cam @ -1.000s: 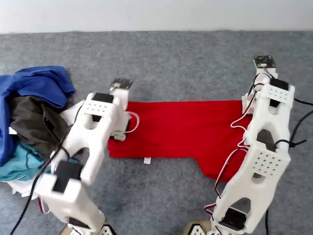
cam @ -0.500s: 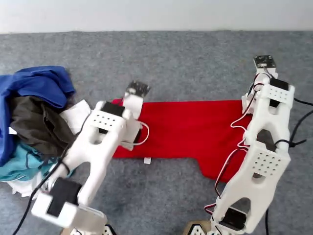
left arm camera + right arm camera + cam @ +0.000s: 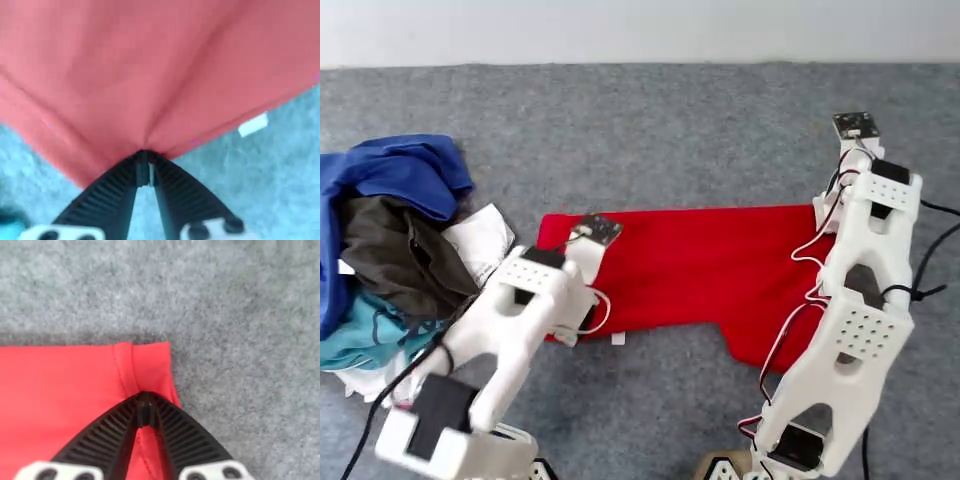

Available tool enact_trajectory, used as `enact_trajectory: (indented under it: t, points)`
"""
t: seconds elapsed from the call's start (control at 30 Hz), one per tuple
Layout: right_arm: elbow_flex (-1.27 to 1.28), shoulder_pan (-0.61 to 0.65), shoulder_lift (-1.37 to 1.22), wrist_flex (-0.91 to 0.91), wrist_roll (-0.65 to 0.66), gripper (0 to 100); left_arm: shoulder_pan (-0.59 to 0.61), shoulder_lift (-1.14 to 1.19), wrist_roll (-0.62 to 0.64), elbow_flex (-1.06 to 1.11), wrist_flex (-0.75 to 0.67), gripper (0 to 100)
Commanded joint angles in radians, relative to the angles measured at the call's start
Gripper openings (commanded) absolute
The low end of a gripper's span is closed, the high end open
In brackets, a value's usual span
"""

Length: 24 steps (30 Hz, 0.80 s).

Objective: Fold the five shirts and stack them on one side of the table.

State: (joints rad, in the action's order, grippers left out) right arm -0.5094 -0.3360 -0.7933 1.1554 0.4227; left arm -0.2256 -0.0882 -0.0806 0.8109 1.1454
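Grey felted table (image 3: 670, 120) under a pale wall strip (image 3: 640, 30) along the top of the high view. Spread across the centre of that frame, a red shirt (image 3: 710, 265), already narrowed to a long band, with a flap hanging toward lower right and a small white tag (image 3: 618, 339) at its lower edge. Pinched near its left end by the left gripper (image 3: 143, 170), jaws closed to a point with cloth tenting up into them. Pinched at the upper-right corner by the right gripper (image 3: 144, 412), jaws likewise closed on the hem, bare table just beyond. At the left edge of the high view, a crumpled heap of shirts (image 3: 390, 230): blue on top, dark beneath, teal and white lower down. Judged early in the task: first shirt only part-folded, no folded stack anywhere, heap unsorted. Left to do, by the look of it: finish the red one, set it to one side, then work through the other four.
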Motion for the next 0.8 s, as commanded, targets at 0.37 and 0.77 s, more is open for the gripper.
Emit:
enact_trajectory:
  t: [0.37, 0.77]
  points:
    - [-0.252, 0.090, 0.136, 0.312, 0.187, 0.9, 0.087, -0.506, -0.072, -0.441, 0.288, 2]
    - [-0.385, 0.148, 0.429, 0.639, 0.416, 1.0, 0.120, 0.209, 0.152, -0.544, -0.186, 1]
